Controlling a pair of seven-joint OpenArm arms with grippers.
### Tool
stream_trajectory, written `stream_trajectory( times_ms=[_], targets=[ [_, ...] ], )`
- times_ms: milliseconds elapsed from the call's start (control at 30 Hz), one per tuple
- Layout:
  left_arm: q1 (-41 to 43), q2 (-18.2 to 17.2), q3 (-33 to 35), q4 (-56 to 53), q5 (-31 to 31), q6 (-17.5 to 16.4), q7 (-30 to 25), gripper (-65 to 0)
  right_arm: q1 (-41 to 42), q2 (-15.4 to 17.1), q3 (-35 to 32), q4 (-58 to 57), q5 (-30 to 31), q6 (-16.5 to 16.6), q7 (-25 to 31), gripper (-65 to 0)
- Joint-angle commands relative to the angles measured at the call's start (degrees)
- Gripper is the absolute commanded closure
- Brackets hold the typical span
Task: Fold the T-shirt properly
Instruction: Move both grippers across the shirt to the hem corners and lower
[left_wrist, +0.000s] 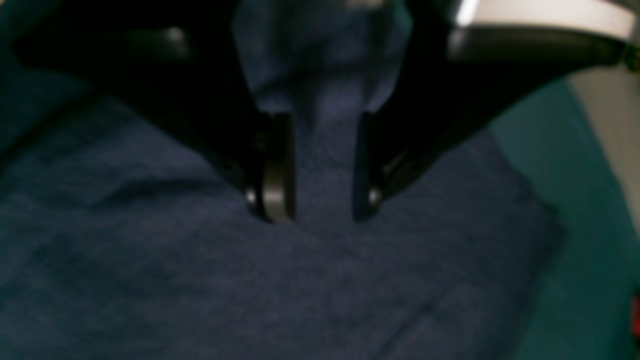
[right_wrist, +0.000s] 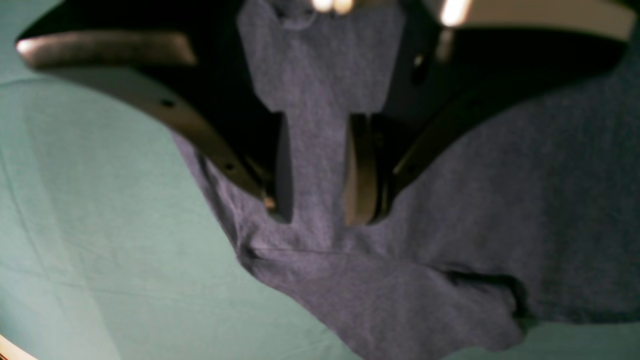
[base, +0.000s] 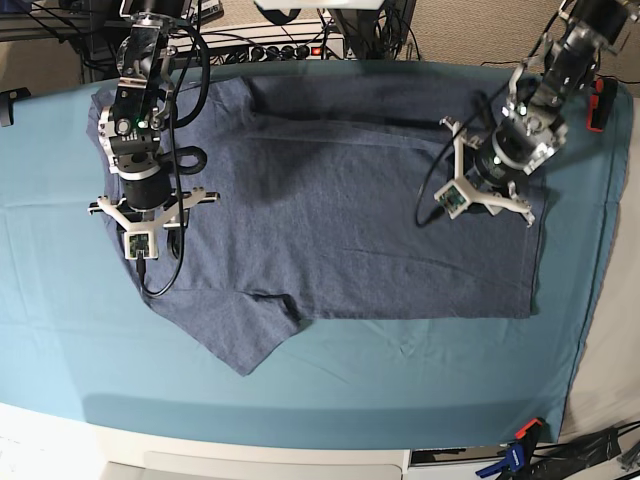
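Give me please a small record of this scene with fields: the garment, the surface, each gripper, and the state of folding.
garment: T-shirt, blue-grey, spread flat, one sleeve pointing to the near edge
surface: teal cloth covering the table
left gripper: jaws apart, empty, above the fabric, near the hem side
right gripper: jaws apart, empty, above the fabric, near the sleeve side
fold state: far edge looks turned over; body not yet folded

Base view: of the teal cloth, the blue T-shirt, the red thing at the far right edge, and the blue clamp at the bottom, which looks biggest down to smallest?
1. teal cloth
2. T-shirt
3. blue clamp
4. red thing
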Motion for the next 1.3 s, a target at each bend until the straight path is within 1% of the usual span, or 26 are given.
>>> stream_trajectory(
  times_ms=[0,100,233,700,967,1033,1100,1200,1267],
  targets=[
    [-1.5,0.0,-0.5,-0.7,-0.1,0.4,-1.0,-21.3,0.8,0.3,0.1,1.0,0.2,0.0,1.5,-18.8],
    [-3.6,1.7,-0.5,-4.2,-0.6,0.1,-0.9,-21.3,0.8,0.3,0.1,1.0,0.2,0.0,1.5,-18.8],
    [-4.5,2.7,-0.5,-5.2,-1.0,0.0,-1.0,-21.3,0.8,0.3,0.1,1.0,0.2,-0.1,1.5,-18.8],
    [-4.5,2.8,-0.5,-5.2,-1.0,0.0,-0.8,-21.3,0.6,0.3,0.1,1.0,0.2,0.0,0.0,-18.8],
    [-4.7,2.9,-0.5,-5.2,-1.0,0.0,-1.6,-21.3,0.7,0.3,0.1,1.0,0.2,0.0,0.4,-18.9],
    [-5.6,3.8,-0.5,-5.3,-1.0,0.0,-1.4,-21.3,1.6,0.4,0.1,0.8,0.2,0.0,0.4,-18.9],
    [-7.4,5.5,-0.5,-6.2,-1.4,0.0,-1.4,-21.3,3.7,0.3,0.1,-0.7,0.2,0.0,0.2,-18.8],
    [-10.7,8.4,-0.5,-9.0,-3.3,-0.5,-1.3,-21.3,7.2,0.3,0.1,-5.2,0.2,0.0,0.1,-18.8],
    [-12.9,10.0,-0.5,-11.3,-4.3,-1.5,-1.4,-21.3,9.5,0.3,0.1,-9.0,0.2,0.0,0.2,-18.8]
  ],
)
